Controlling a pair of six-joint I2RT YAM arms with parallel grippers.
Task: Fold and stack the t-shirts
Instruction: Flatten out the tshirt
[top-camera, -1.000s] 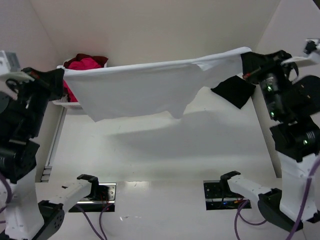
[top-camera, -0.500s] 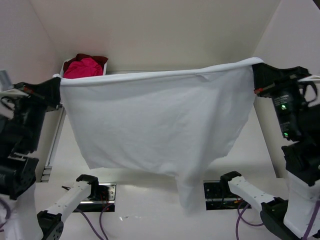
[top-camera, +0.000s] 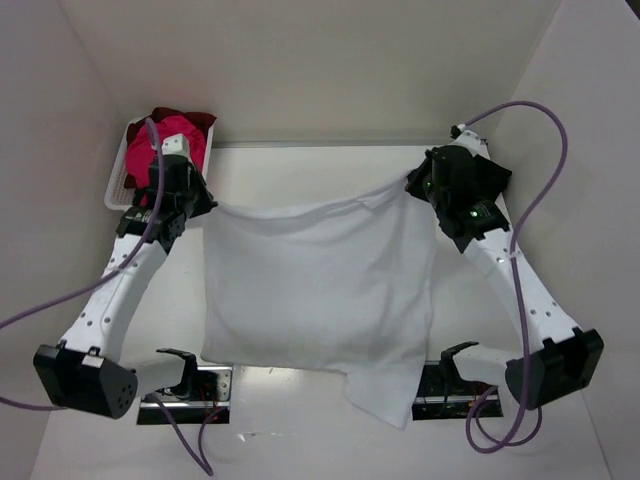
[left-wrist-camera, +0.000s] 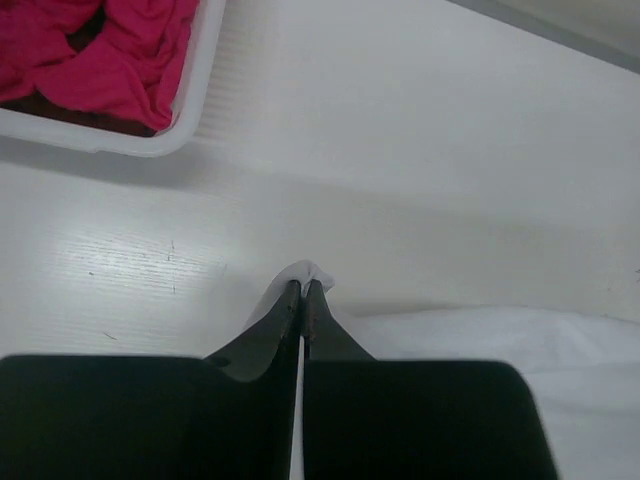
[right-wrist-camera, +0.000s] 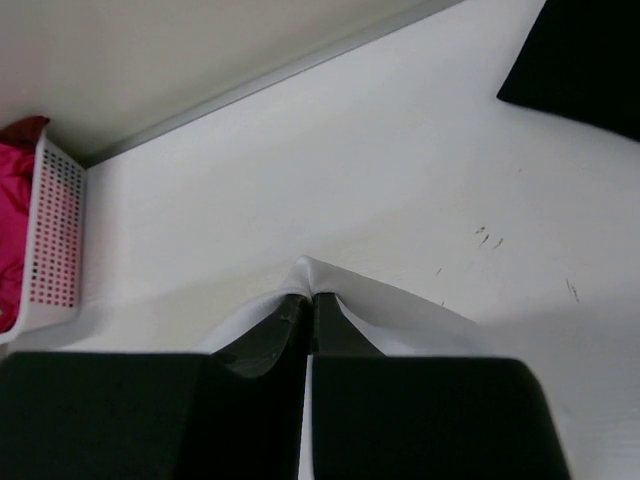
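Observation:
A white t-shirt (top-camera: 315, 290) is held spread above the middle of the table, and one part of it (top-camera: 385, 395) reaches past the near edge. My left gripper (top-camera: 205, 205) is shut on its far left corner, the pinched cloth (left-wrist-camera: 305, 272) bunching at the tips. My right gripper (top-camera: 412, 185) is shut on the far right corner, where the fabric (right-wrist-camera: 400, 310) folds over the fingers. A bright pink t-shirt (top-camera: 175, 135) and a dark red one (top-camera: 203, 120) sit crumpled in the basket. A black t-shirt (right-wrist-camera: 590, 60) lies at the far right, hidden under my right arm in the top view.
The white slatted basket (top-camera: 118, 180) stands at the far left corner against the side wall; its rim (left-wrist-camera: 195, 95) is close ahead of my left gripper. Walls enclose the table on three sides. Two mounting plates (top-camera: 205, 385) sit at the near edge.
Both arms have swung forward and down, carrying the white t-shirt from hanging high between them to hanging lower over the table. Both grips have held.

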